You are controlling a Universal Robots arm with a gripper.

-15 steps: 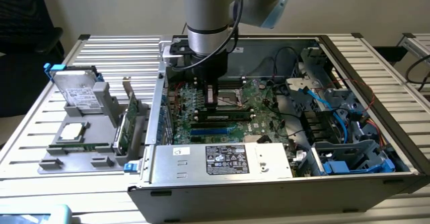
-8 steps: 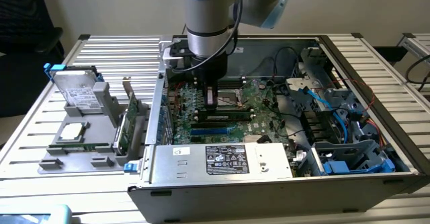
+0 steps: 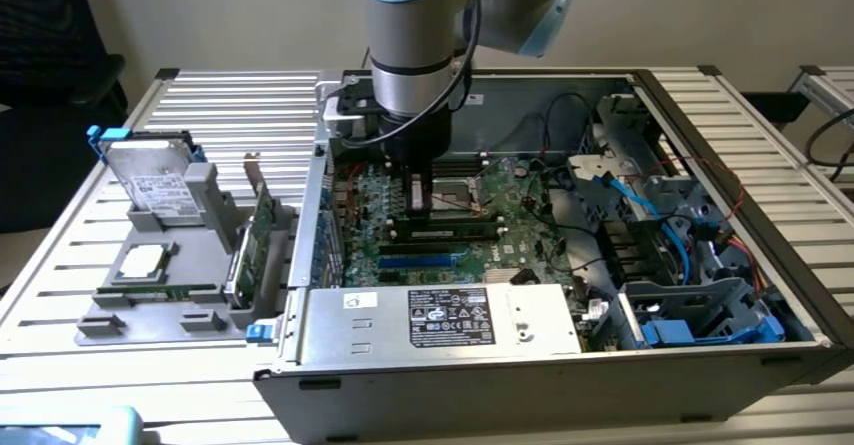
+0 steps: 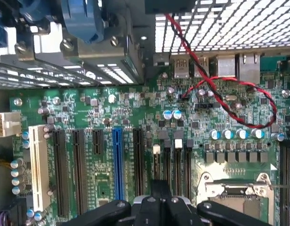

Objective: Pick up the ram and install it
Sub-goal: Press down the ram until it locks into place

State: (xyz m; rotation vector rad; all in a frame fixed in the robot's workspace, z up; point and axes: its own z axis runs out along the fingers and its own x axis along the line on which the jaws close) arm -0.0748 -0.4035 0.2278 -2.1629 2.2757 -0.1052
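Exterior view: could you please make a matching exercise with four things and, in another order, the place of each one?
1. hard drive
2. power supply
3. blue cables
4. gripper

a. above the motherboard, in the left part of the case
b. on the gray stand outside the case
c. inside the case, at the exterior view's right
d. along the case's near wall

Pairs: 1-b; 2-d; 3-c; 4-a

Lab: open computer case (image 3: 561, 365), slatted workbench (image 3: 214, 105)
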